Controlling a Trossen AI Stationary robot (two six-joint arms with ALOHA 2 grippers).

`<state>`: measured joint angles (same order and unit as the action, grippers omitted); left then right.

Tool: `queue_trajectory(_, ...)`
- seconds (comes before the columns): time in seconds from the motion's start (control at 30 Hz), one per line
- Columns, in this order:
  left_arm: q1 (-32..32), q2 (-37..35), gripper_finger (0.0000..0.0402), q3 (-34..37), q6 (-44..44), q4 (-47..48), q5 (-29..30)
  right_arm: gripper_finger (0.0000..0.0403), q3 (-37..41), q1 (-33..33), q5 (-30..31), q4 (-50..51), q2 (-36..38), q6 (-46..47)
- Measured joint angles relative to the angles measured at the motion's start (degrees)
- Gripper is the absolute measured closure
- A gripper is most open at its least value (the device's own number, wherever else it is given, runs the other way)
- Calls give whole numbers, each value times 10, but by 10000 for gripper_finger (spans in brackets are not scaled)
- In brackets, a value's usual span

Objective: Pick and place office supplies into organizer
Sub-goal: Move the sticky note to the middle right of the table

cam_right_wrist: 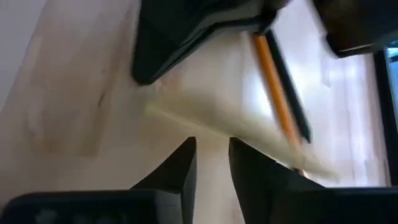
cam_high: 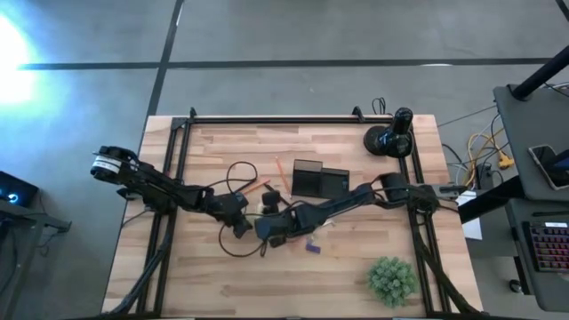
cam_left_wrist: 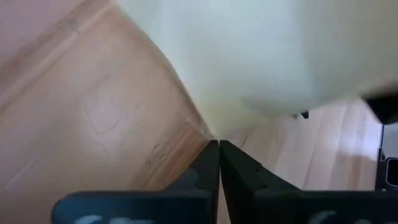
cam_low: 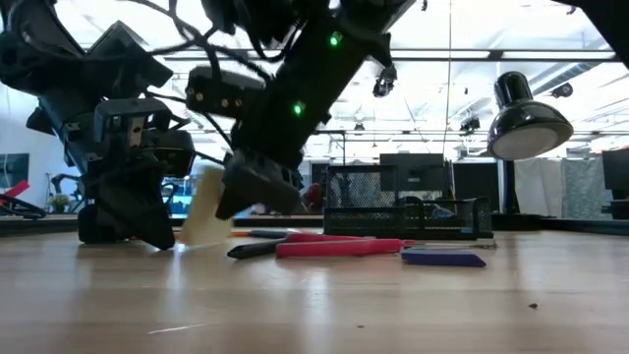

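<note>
The pale yellow sticky-note pad [cam_low: 204, 208] stands tilted on the table at mid-table, between my two grippers. My left gripper [cam_left_wrist: 219, 146] is shut, its tips at the pad [cam_left_wrist: 267, 56]. My right gripper [cam_right_wrist: 212, 146] is open by a narrow gap, and the pad's edge [cam_right_wrist: 205, 121] lies just ahead of its tips. An orange pencil [cam_right_wrist: 277, 93] and a black pen lie beyond the pad. Red-handled scissors [cam_low: 339, 247] and a small blue piece [cam_low: 442, 259] lie flat on the table. The black organizer [cam_high: 318, 181] stands farther back. My left gripper's shut fingertips [cam_left_wrist: 211, 155] meet the pad at its lower edge [cam_left_wrist: 214, 132], coming from the table's left and slanting down. The pad stands tilted with that edge on the table. My right gripper stands close to the pad; whether it touches it I cannot tell.
A black desk lamp [cam_high: 391, 138] stands at the far right corner and a green plant [cam_high: 391, 278] at the near right. Black cables [cam_high: 236, 178] loop over the table by the left arm. The desk lamp [cam_low: 526, 118] shows behind the organizer [cam_low: 408, 211].
</note>
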<state>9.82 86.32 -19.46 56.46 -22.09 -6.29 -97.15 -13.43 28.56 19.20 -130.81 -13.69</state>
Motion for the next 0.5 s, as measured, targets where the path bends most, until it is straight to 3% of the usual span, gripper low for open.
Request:
queue_trajectory(0.3,0,0,401,0,-1,0,3,250,2,1,-6,0,3,1)
queue_trajectory(0.5,0,0,401,1,-14,2,9,226,-11,14,27,12,4,40)
